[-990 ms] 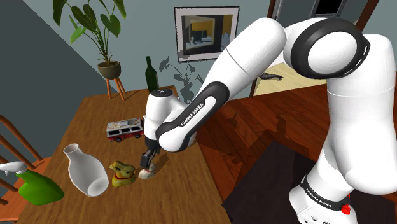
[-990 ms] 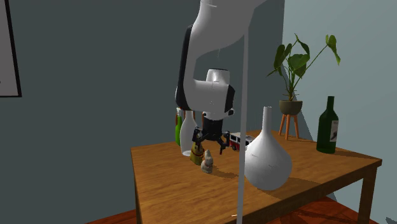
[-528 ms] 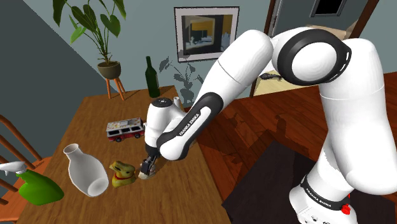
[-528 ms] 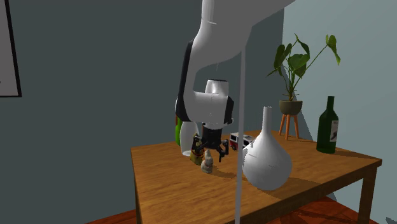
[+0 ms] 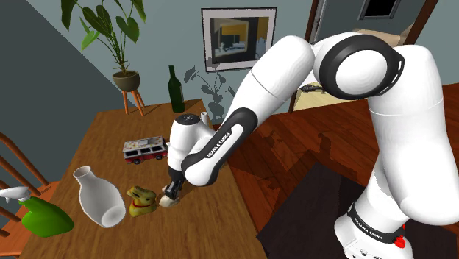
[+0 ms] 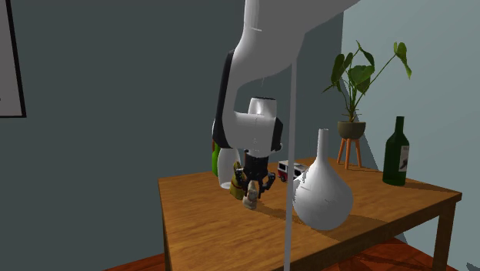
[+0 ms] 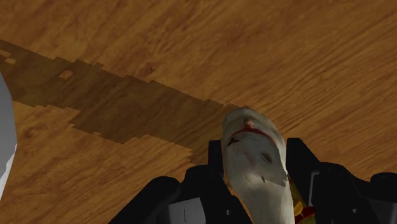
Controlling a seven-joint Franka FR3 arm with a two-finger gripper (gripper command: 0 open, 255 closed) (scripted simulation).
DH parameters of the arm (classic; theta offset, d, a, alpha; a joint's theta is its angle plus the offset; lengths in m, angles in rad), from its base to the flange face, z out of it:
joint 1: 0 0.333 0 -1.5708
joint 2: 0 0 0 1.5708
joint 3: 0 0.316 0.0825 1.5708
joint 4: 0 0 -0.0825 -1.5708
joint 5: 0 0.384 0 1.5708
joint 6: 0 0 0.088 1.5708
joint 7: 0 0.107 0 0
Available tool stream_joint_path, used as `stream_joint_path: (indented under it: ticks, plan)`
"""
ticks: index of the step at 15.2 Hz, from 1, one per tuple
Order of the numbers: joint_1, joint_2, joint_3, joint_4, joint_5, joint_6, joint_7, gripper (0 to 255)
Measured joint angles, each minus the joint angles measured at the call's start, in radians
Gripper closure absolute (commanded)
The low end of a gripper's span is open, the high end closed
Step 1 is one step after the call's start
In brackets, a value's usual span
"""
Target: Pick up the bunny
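Observation:
A small off-white bunny figure (image 5: 167, 202) with a red collar stands on the wooden table (image 5: 103, 132), near the edge at the shoulder view's right. My black gripper (image 5: 171, 193) comes down on it from above and is shut on it. In the wrist view the bunny (image 7: 257, 159) is clasped between the two black fingers (image 7: 304, 158), and my gripper (image 7: 256, 167) is low over the tabletop. In the second exterior view my gripper (image 6: 252, 188) covers the top of the bunny (image 6: 249, 202).
A gold foil bunny (image 5: 141, 200) sits just beside the held one. A white vase (image 5: 99, 197), a toy bus (image 5: 144, 150), a green spray bottle (image 5: 43, 218) and a dark wine bottle (image 5: 175, 87) share the table. A wooden chair (image 5: 15, 165) stands at the shoulder view's left.
The arm lowered the gripper over the off-white bunny, and the fingers, open before, have shut on it. The bunny still rests on the table.

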Motion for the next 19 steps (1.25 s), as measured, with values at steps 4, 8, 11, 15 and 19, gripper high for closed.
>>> stream_joint_path:
  ticks: [4, 8, 11, 15, 19]
  plan:
    - [0.000, -0.005, 0.001, -0.001, 0.001, -0.006, 0.001, 255]
    - [-0.005, -0.037, 0.008, 0.000, 0.008, -0.042, -0.001, 255]
    - [-0.013, -0.074, 0.016, -0.007, 0.016, -0.072, -0.004, 255]
    - [-0.018, -0.110, 0.023, 0.000, 0.024, -0.114, -0.006, 255]
    - [-0.024, -0.147, 0.030, 0.000, 0.033, -0.151, -0.008, 255]
